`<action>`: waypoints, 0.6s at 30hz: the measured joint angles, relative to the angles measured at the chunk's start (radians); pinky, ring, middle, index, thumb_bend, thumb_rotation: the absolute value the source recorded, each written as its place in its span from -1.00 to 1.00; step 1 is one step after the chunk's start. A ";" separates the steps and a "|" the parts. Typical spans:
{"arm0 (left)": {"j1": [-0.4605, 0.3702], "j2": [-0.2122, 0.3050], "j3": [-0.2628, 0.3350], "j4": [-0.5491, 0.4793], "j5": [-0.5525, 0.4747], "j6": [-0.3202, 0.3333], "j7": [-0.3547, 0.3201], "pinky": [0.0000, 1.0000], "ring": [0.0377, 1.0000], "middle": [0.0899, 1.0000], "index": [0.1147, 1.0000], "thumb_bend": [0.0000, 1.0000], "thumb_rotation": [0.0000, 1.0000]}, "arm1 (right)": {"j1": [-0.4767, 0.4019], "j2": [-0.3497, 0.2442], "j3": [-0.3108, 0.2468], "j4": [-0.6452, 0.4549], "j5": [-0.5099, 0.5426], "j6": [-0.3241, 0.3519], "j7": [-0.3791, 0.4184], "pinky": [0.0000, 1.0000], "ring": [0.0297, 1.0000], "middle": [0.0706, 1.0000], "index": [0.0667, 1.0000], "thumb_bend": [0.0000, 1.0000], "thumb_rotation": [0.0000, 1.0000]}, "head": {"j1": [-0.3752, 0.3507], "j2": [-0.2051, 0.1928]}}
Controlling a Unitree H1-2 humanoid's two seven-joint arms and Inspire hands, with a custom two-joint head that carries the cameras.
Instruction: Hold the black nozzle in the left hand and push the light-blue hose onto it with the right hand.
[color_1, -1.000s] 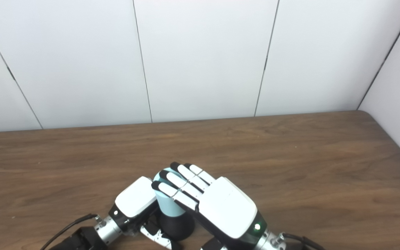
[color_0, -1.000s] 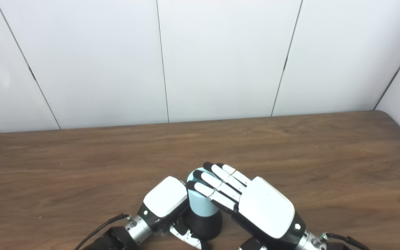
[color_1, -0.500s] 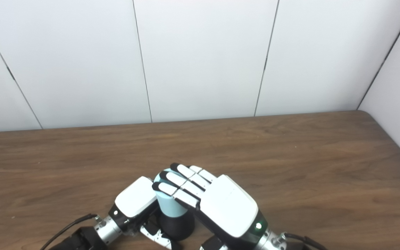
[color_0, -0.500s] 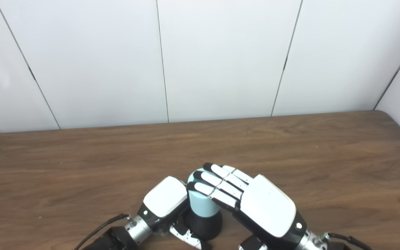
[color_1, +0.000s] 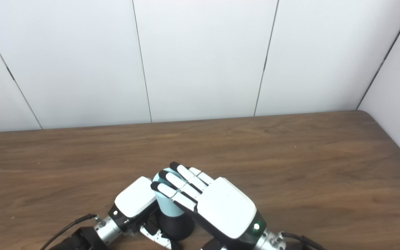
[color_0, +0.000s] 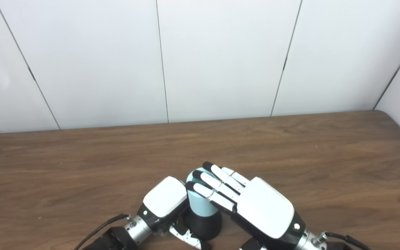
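The right hand (color_0: 255,205) reaches in from 5 o'clock, palm down, its straight, close-set fingers (color_0: 214,178) laid flat across the top of the light-blue hose (color_0: 200,205); it presses on the hose rather than gripping it. The left hand (color_0: 165,198) comes in from 7 o'clock and sits against the left side of the hose and the black nozzle (color_0: 205,225), its fingers curled around the nozzle's base near the picture's bottom edge; how firmly they clasp it is partly hidden.

Both hands meet at 6 o'clock on the brown wooden table (color_0: 82,166), close to its near edge. The hose is a short upright cylinder seated on the dark, flared nozzle, which stands on the tabletop. Behind the table, at 12 o'clock, runs a white panelled wall (color_0: 221,59).
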 measured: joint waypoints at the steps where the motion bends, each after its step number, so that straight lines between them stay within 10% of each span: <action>1: 0.001 0.000 0.000 0.000 0.000 0.000 0.000 -0.52 -0.55 -0.32 -0.13 0.03 -1.00 | -0.002 -0.002 0.002 -0.004 -0.003 0.002 0.009 0.83 0.97 0.96 0.87 0.57 0.92 | 0.000 0.000; 18: 0.002 0.003 0.001 0.000 -0.001 0.000 0.000 -0.47 -0.50 -0.33 -0.11 0.03 -1.00 | -0.013 -0.003 0.012 -0.004 -0.033 0.005 0.024 0.85 0.99 0.99 0.89 0.52 1.00 | -0.002 -0.002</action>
